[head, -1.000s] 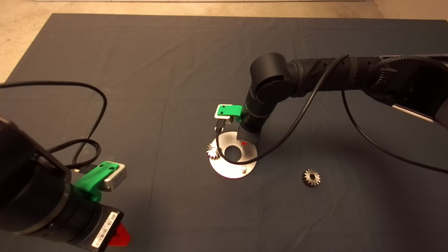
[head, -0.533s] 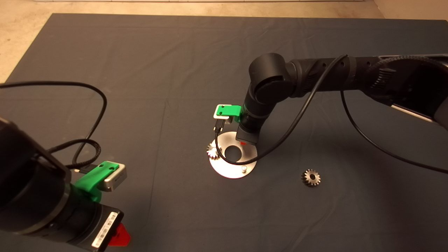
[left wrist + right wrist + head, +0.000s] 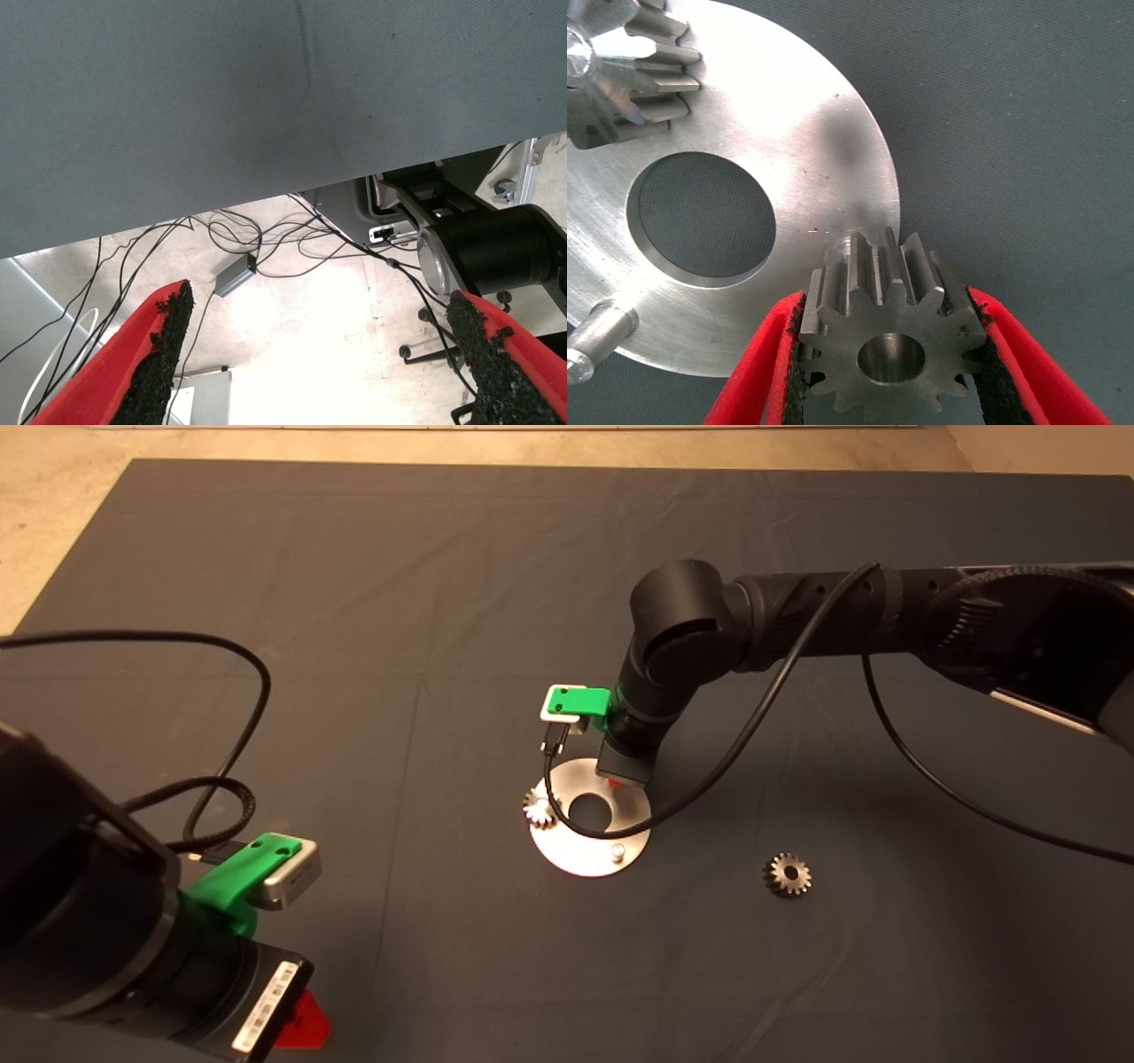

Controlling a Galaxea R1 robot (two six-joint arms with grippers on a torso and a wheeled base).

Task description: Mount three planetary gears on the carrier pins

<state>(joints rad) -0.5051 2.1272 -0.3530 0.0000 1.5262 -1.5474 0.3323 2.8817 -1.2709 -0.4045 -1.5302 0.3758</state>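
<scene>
- Pinching one planetary gear (image 3: 890, 341) between its red fingers (image 3: 757, 367), the right claw (image 3: 617, 779) hangs above the disc (image 3: 578, 853), by a carrier pin (image 3: 843, 243).
- A second gear (image 3: 539, 809) sits on its pin; a third (image 3: 788, 874) lies on the mat (image 3: 354, 602).
- Left claw (image 3: 323, 367) is spread, parked at the tabletop's lower left.

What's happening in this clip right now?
The right claw grips a planetary gear and holds it at the rim of the carrier disc, close to a pin but not on it. One gear already sits on a pin, another pin stands bare, and a third gear lies loose on the mat. The left claw waits open at the lower left.
</scene>
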